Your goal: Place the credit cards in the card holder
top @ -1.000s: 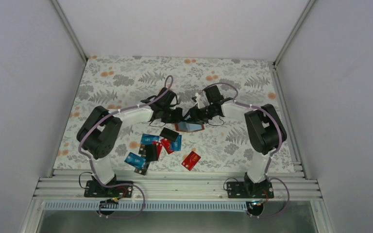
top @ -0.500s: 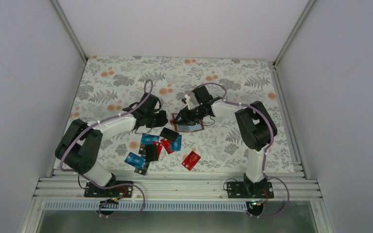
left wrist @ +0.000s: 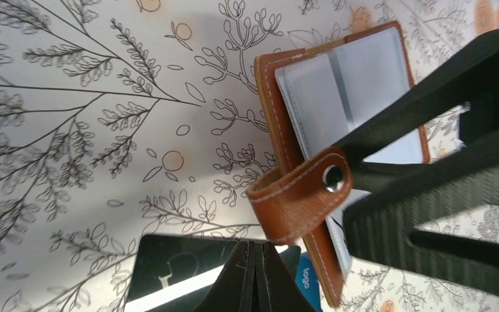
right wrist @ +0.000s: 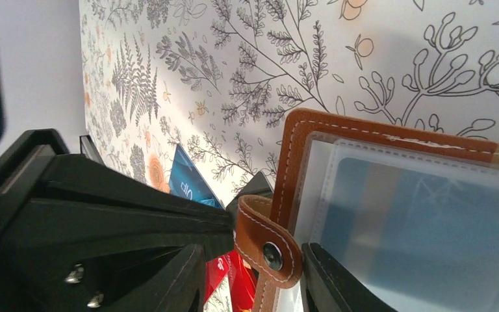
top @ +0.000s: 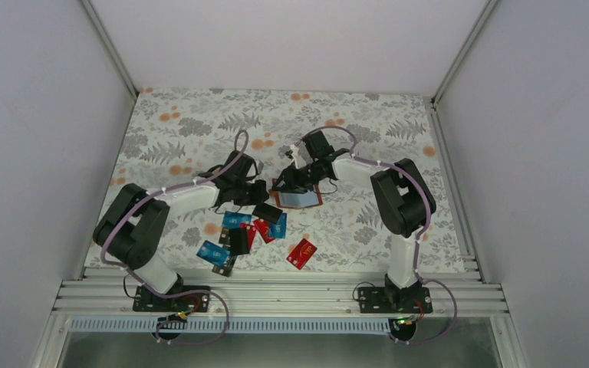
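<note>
The card holder [top: 299, 200] lies open on the patterned table, brown with clear sleeves [left wrist: 338, 84]; no card shows through its pockets. Its snap strap [right wrist: 266, 250] curls up at the left edge. My right gripper [right wrist: 253, 260] is open and straddles that strap, one finger [right wrist: 334, 279] against it and over the sleeves. My left gripper [left wrist: 256, 250] is shut and empty, just left of the holder [left wrist: 286, 130], tip over a black card [left wrist: 169, 263]. Several credit cards [top: 245, 230], blue, red and black, lie heaped below the grippers.
One red card [top: 301, 252] lies apart, nearer the front right. A metal rail [top: 276, 291] runs along the near edge by the arm bases. White walls close in the table on three sides.
My left gripper has drawn back left from the holder and now sits over the black card. The right gripper has shifted slightly left along the holder's edge. The holder stayed put.
</note>
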